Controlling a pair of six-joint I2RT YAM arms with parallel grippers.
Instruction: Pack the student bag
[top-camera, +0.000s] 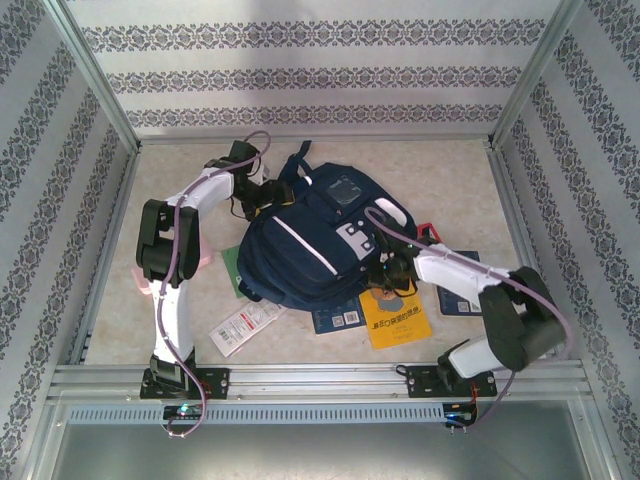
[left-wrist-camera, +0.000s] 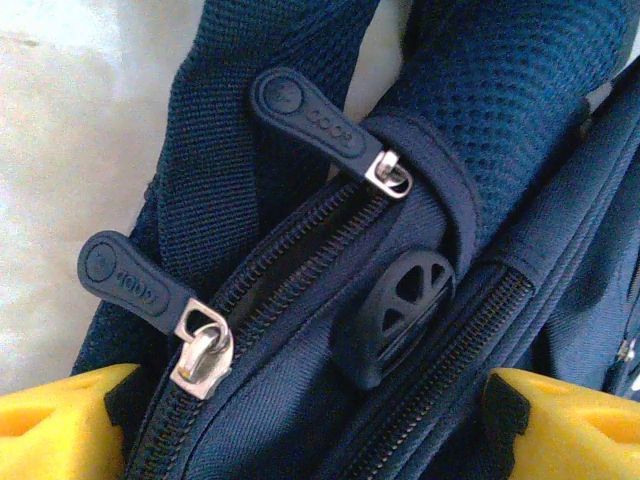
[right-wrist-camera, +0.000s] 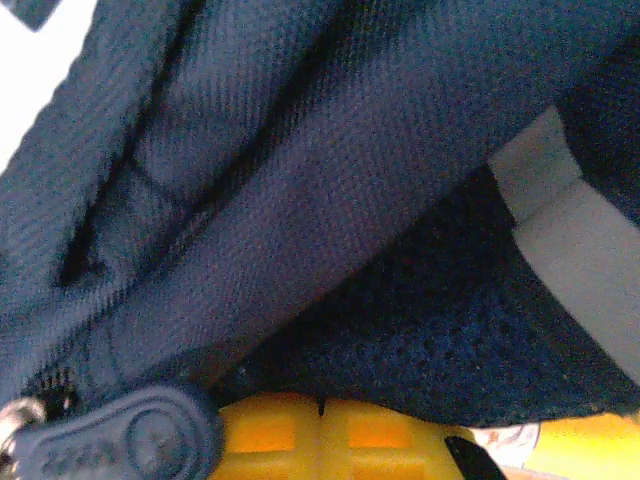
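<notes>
The student bag (top-camera: 305, 250), navy with a white stripe and grey patches, lies in the middle of the table. My left gripper (top-camera: 262, 198) is at the bag's far top end. In the left wrist view its yellow fingers (left-wrist-camera: 70, 420) stand wide apart, open, either side of the bag's top (left-wrist-camera: 300, 400), where two zipper pulls (left-wrist-camera: 305, 110) lie by a round rubber patch (left-wrist-camera: 400, 315). My right gripper (top-camera: 385, 272) is pressed to the bag's right side. Its yellow fingertips (right-wrist-camera: 280, 435) meet, shut, under navy fabric (right-wrist-camera: 330, 200), beside a zipper pull (right-wrist-camera: 130, 440).
Books lie round the bag's near side: a yellow one (top-camera: 392, 320), a blue one (top-camera: 338, 318), a white booklet (top-camera: 240, 328), a green one (top-camera: 232, 268) half under the bag, another blue one (top-camera: 462, 300) under the right arm. Patterned walls enclose the table.
</notes>
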